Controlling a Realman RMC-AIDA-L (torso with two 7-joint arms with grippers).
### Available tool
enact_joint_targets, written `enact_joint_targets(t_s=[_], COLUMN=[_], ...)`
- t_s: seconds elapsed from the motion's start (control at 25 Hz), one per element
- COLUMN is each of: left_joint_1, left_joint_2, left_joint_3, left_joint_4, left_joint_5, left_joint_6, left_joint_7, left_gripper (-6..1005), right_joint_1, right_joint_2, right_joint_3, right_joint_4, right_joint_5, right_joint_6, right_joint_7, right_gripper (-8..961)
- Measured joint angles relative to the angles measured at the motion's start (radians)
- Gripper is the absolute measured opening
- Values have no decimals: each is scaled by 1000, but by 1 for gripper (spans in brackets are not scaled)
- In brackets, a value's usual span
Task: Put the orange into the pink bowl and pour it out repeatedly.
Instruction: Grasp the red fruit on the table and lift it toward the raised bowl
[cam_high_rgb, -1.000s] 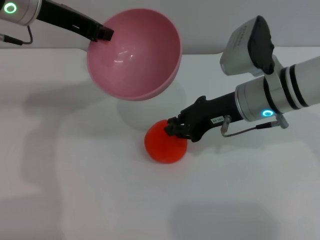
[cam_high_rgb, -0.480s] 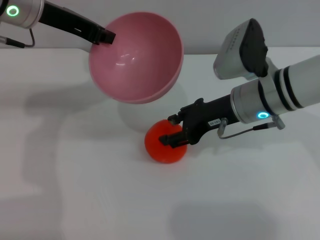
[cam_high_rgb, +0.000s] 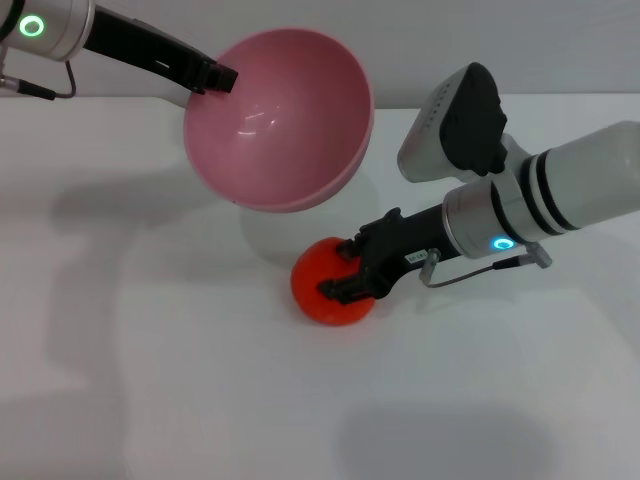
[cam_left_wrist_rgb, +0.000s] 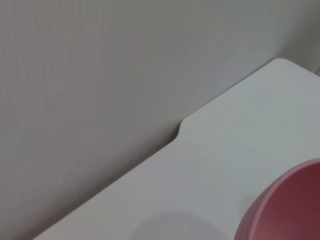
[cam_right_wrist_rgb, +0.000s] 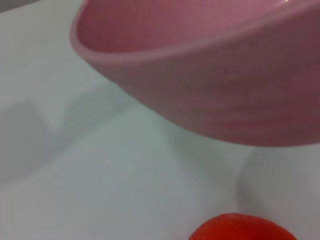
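Observation:
The pink bowl hangs tilted above the table, its opening facing the front and left, with my left gripper shut on its far-left rim. Its edge also shows in the left wrist view. The orange rests on the white table just below and in front of the bowl. My right gripper reaches in from the right and stands open, one finger on each side of the orange's top. In the right wrist view the bowl fills the upper part, with the orange at the edge.
The white table stretches wide to the left and front. Its back edge meets a pale wall, with a notch in the table's edge.
My right gripper has spread its fingers and come down over the orange, the arm swinging slightly left. The bowl has drifted a little right. The orange stays put.

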Motion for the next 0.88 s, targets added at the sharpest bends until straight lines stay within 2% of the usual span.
enact_joint_targets(t_s=[0.52, 0.76, 0.88], left_joint_1=[1, 1, 2], left_joint_2=[-1, 0, 2], left_joint_3=[1, -1, 0], left_joint_4=[0, -2, -4], left_joint_5=[0, 0, 0], left_joint_6=[-1, -3, -4], left_joint_7=[7, 9, 9], left_gripper=[43, 43, 43], right_joint_1=[24, 23, 22], right_joint_2=[0, 0, -1], right_joint_3=[-69, -75, -76], right_joint_4=[27, 22, 21], right_joint_5=[-1, -2, -3], right_joint_6=[41, 44, 44], right_joint_7=[32, 32, 33], right_gripper=[612, 419, 274])
